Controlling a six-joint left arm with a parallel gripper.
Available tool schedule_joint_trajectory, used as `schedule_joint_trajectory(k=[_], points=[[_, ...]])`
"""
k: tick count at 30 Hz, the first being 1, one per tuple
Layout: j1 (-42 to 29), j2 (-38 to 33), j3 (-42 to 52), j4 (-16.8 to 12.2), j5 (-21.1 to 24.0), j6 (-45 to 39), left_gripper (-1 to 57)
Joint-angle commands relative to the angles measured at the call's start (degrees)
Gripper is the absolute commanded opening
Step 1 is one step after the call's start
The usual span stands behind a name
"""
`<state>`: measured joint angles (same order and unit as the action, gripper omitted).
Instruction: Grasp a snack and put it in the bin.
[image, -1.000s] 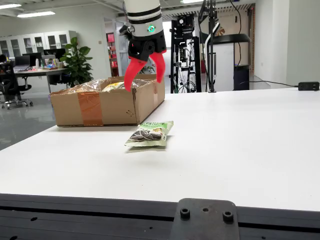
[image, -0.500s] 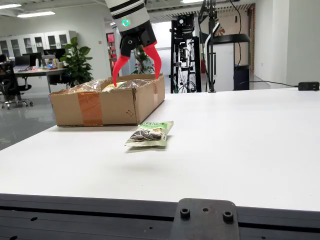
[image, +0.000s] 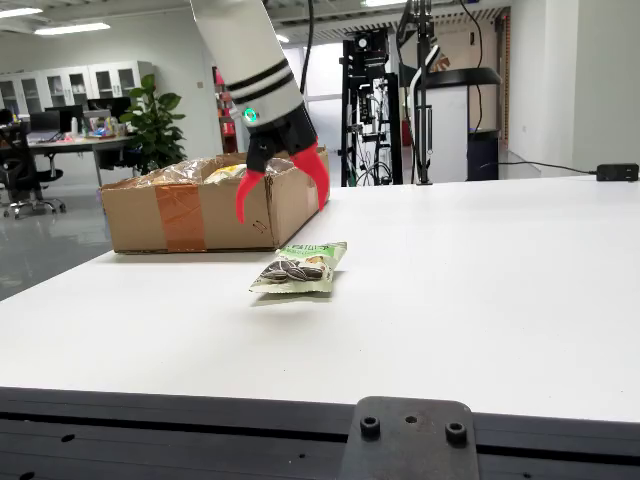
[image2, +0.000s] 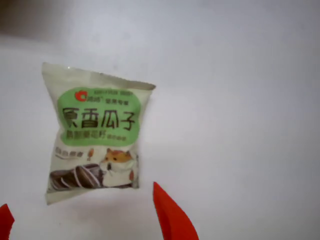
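Note:
A pale green snack packet (image: 300, 267) with sunflower seeds printed on it lies flat on the white table (image: 480, 280). In the gripper-mounted view the packet (image2: 95, 132) fills the left centre. My gripper (image: 283, 185), with red fingers, is open and empty. It hangs above and slightly behind the packet, in front of the cardboard box. In the gripper-mounted view its fingertips (image2: 170, 217) show at the bottom edge, spread either side of the packet's lower end. The bin is a brown cardboard box (image: 200, 212) at the table's back left, with snack bags inside.
A black mount (image: 405, 440) sits on the table's front rail. A black stand with cables (image: 420, 90) rises behind the table. A black adapter (image: 617, 172) lies at the far right edge.

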<state>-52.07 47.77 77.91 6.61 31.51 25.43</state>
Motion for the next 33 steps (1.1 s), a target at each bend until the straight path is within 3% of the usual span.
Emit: schedule_joint_trajectory(k=[1, 16, 33], points=[[0.3, 2.1, -1.8, 0.1, -1.8, 1.6, 53.5], [1.8, 10.1, -7.0, 0.2, -4.7, 5.3, 53.9], [3.3, 11.9, -6.3, 0.3, -6.5, 6.5, 53.8]])
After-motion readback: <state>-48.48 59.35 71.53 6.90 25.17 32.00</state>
